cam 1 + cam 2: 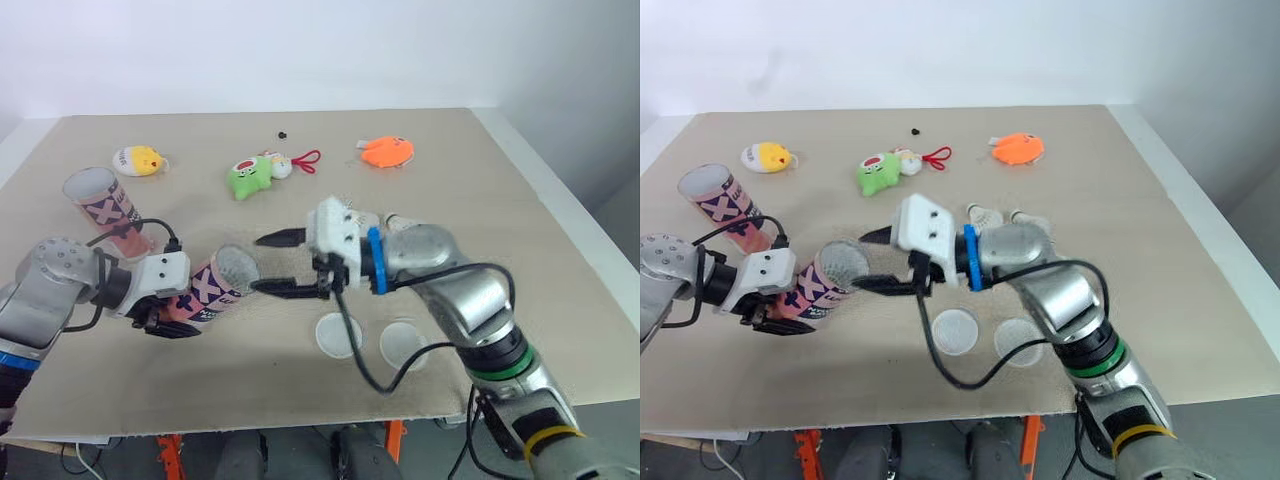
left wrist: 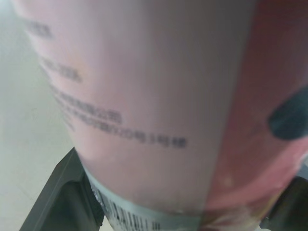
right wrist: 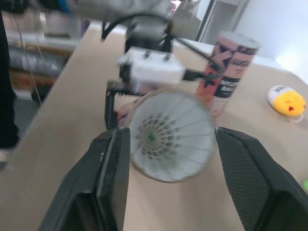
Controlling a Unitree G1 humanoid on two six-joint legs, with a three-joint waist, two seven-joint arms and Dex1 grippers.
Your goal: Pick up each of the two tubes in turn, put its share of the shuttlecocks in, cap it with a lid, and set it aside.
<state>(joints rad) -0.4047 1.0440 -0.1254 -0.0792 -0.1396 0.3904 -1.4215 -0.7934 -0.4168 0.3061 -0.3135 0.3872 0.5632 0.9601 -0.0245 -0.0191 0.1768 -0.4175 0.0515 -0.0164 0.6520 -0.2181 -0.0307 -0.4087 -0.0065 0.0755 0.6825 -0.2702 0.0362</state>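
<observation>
A pink patterned tube (image 1: 208, 290) lies tilted just above the table, and my left gripper (image 1: 170, 318) is shut on its lower end. In the left wrist view the tube (image 2: 159, 106) sits between my black fingers (image 2: 65, 195). Its open mouth (image 1: 238, 268) faces my right gripper (image 1: 262, 263), which is open with one finger on either side of the mouth. A white shuttlecock skirt (image 3: 168, 134) shows in that mouth. The second tube (image 1: 103, 205) stands upright at the far left. Two round lids (image 1: 338, 334) (image 1: 404, 343) lie near the front edge. Loose shuttlecocks (image 1: 985, 213) lie behind my right arm.
At the back of the table lie a yellow plush toy (image 1: 138, 159), a green plush toy (image 1: 252, 176) with a red loop, and an orange toy (image 1: 385, 151). The table's right edge (image 1: 560, 210) runs well away from my right arm.
</observation>
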